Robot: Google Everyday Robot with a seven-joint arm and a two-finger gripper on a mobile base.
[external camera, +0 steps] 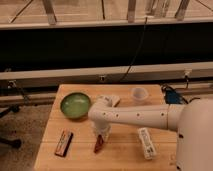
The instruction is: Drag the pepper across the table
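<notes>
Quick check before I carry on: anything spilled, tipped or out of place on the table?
Nothing stands out. The gripper is down at the pepper, which lies on the table. The green bowl and small cup stand upright; the brown bar and white tube lie flat. No spill shows.
</notes>
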